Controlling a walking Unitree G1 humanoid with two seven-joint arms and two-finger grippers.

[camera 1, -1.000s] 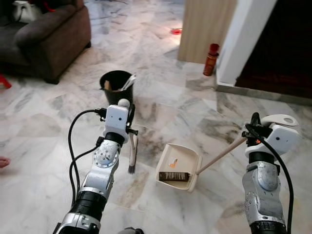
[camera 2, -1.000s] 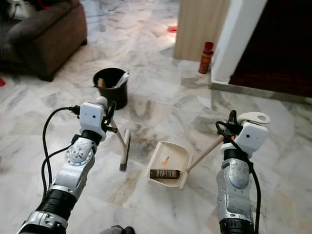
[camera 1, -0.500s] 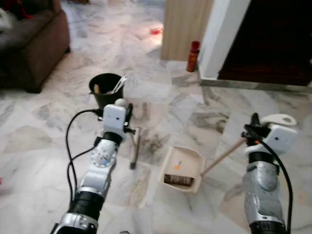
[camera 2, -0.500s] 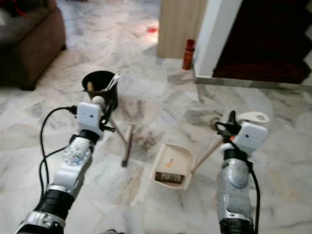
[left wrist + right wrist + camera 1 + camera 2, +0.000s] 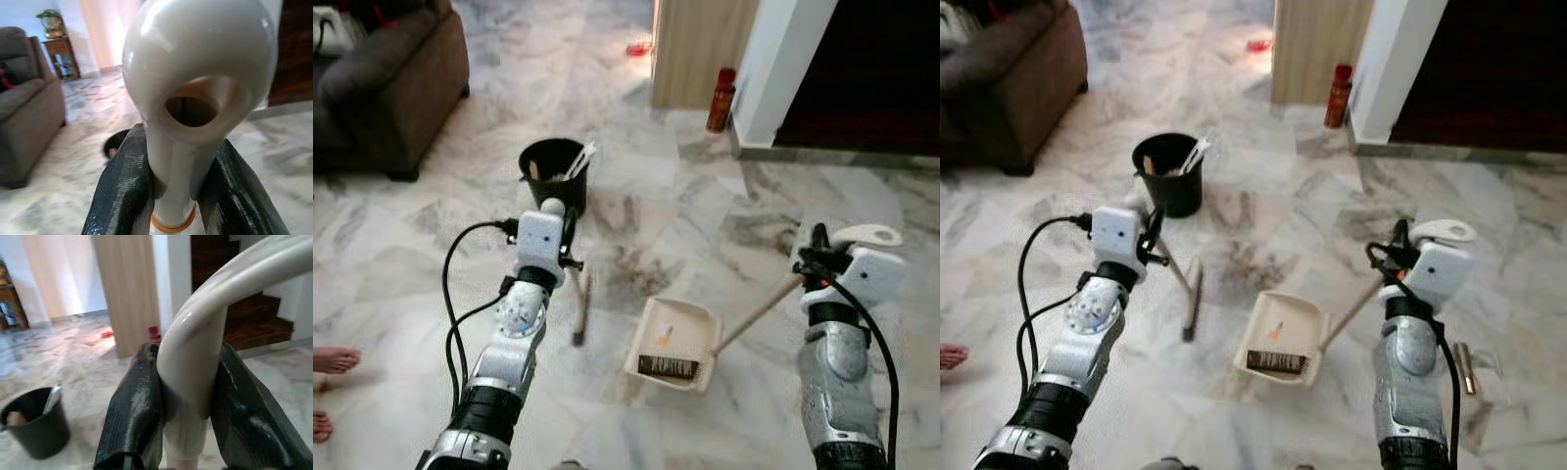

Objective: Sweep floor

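Observation:
My left gripper (image 5: 178, 191) is shut on the cream handle of a small broom (image 5: 579, 305), whose dark bristle head rests on the marble floor. My right gripper (image 5: 190, 421) is shut on the long cream handle of a dustpan (image 5: 672, 343). The dustpan lies on the floor between my arms and holds a dark brown bar and a small orange scrap. A black bin (image 5: 552, 172) with litter in it stands on the floor just beyond the broom. A patch of dark dust (image 5: 628, 268) marks the floor between the broom and the dustpan.
A brown sofa (image 5: 391, 83) stands at the far left. A wooden panel (image 5: 697, 49), a red bottle (image 5: 720, 99) and a white pillar (image 5: 785, 64) lie ahead, dark stairs to the right. A person's bare feet (image 5: 331, 360) show at the left edge. A small metal tube (image 5: 1465, 366) lies on the floor at the right.
The camera has shifted, so the whole scene slid. The broom and dustpan stay held and sit much as before. A person's feet have come into view at the left edge.

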